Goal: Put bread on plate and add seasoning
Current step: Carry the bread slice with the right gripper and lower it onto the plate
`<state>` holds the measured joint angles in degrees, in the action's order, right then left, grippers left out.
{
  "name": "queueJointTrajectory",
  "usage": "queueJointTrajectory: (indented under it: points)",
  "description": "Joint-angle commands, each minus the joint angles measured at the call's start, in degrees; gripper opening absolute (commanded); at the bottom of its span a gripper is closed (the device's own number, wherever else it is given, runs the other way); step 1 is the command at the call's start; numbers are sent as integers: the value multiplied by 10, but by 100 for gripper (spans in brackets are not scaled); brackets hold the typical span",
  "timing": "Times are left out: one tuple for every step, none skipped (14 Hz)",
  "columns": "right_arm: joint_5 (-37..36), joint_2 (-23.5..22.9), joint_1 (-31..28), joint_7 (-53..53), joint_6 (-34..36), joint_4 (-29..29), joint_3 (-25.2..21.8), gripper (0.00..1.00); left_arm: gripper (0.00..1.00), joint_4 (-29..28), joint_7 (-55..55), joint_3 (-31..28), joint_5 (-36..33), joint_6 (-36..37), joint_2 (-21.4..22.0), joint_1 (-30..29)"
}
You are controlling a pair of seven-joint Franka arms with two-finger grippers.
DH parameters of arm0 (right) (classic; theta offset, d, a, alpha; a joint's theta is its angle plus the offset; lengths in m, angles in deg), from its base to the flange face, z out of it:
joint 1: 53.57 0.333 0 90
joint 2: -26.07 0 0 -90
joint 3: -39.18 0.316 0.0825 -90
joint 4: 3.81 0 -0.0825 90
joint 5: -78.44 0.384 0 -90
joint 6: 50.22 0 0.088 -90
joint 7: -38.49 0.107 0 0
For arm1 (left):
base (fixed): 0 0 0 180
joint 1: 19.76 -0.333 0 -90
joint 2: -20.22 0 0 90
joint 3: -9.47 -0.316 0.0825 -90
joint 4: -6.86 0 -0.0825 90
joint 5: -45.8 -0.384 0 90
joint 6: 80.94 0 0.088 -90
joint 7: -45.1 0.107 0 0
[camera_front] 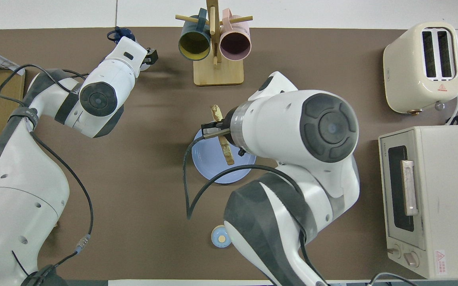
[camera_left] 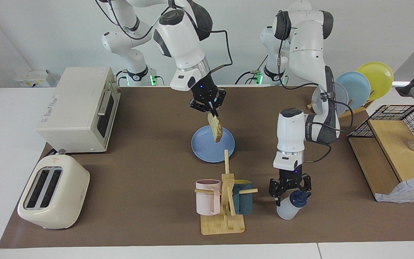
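Hanging on edge from the right gripper [camera_left: 210,109] clamped over the plate [camera_left: 201,148], the bread [camera_left: 215,128] could tip off its rim, while the left gripper [camera_left: 290,190], spread around the seasoning [camera_left: 290,207] beside the mug tree, might topple it.

One slice of toast [camera_left: 215,128], one medium-blue plate [camera_left: 207,149], one seasoning bottle [camera_left: 290,207], two mugs: pink [camera_left: 207,197] and teal [camera_left: 243,201]. Three racked plates [camera_left: 352,88], one toaster [camera_left: 54,192], one toaster oven [camera_left: 81,109], one mug tree [camera_left: 225,216], two arms.

High facing and steep overhead views, sharing perhaps the whole table [camera_left: 149,172].
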<state>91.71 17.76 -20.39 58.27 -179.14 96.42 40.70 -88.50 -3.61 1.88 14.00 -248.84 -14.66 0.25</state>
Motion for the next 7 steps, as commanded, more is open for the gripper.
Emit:
queueJointTrajectory:
  points:
    - [-1, 9, 16, 10, -56, 52, -4, 0, 100, 25, -9, -8, -12, 12, -18, 5]
    - [-1, 5, 23, 10, -76, 65, -4, 0, 100, 26, -9, -8, -11, 12, -19, 5]
    - [-1, 3, 30, 10, -94, 78, -4, 0, 100, 31, -9, -8, -12, 12, -21, 5]
    - [-1, 0, 30, 9, -106, 84, -4, 0, 100, 34, -8, -8, -10, 13, -22, 5]
    - [-1, -6, 31, 10, -116, 89, -4, 0, 100, 38, -8, -8, -10, 13, -23, 5]
    - [-1, -7, 33, 11, -127, 96, -4, 0, 100, 39, -9, -8, -9, 13, -23, 5]
    - [-1, -7, 40, 13, -138, 104, -4, 0, 100, 39, -9, -8, -9, 13, -23, 4]
